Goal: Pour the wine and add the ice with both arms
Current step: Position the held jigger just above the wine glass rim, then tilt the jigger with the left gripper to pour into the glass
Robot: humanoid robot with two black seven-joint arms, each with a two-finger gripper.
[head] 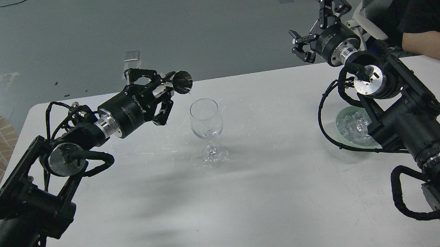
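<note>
While tilted toward the wine glass (pixel 207 129), held dark and end-on in the left tool (pixel 162 94): a small black vessel (pixel 182 82), fingers clamped around it, mouth just above and left of the glass rim. Cannot tell what it holds; only a faint clear thread at its lip. Standing upright mid-surface (pixel 249 199), a clear stemmed glass, bowl nearly empty, perhaps a trace of clear liquid at the bottom. Piled in a pale green dish (pixel 342 118) at right: ice (pixel 353 125), small glassy colourless cubes with whitish glints, partly hidden behind the right arm. Raised well above the dish, spread wide and gripping nothing: right tool (pixel 316 25).
</note>
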